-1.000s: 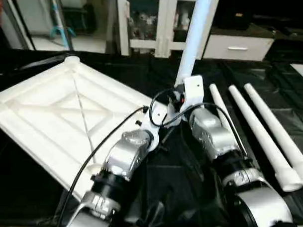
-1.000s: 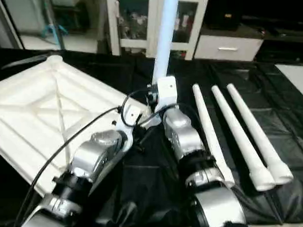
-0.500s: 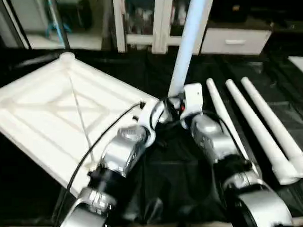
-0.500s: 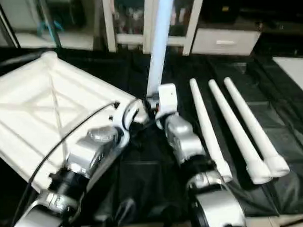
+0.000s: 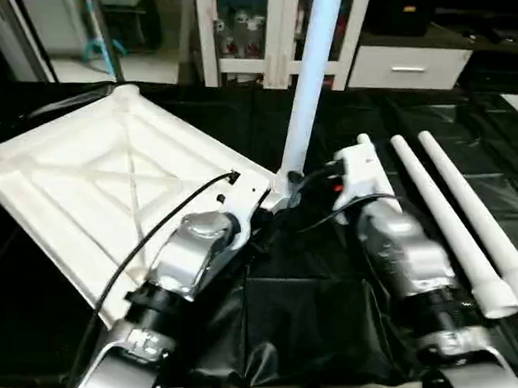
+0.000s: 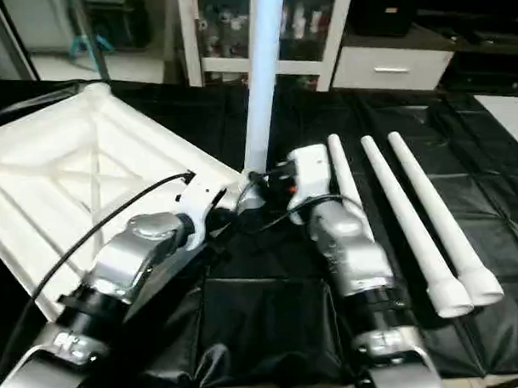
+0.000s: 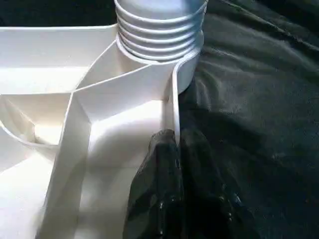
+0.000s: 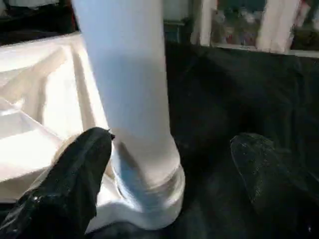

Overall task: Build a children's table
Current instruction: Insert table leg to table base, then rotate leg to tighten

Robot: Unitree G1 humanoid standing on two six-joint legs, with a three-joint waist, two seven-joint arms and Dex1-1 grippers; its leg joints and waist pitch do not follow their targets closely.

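Right gripper (image 8: pixel 164 174) has let go of upright leg (image 5: pixel 309 81), fingers now spread; left gripper (image 7: pixel 172 149) pinches tabletop (image 5: pixel 89 191) rim.

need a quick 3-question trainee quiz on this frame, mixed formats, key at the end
1. How many long white tapered plastic legs lie loose on the black-covered work surface?
2. True or false: the right end effector is clamped shut on the upright white leg.
3. What does the left end effector grip? A) the rim of the white ribbed plastic tabletop B) a loose leg C) nothing

Key: 1) three. 2) false: its fingers stand apart, one on either side of the leg's base. 3) A.
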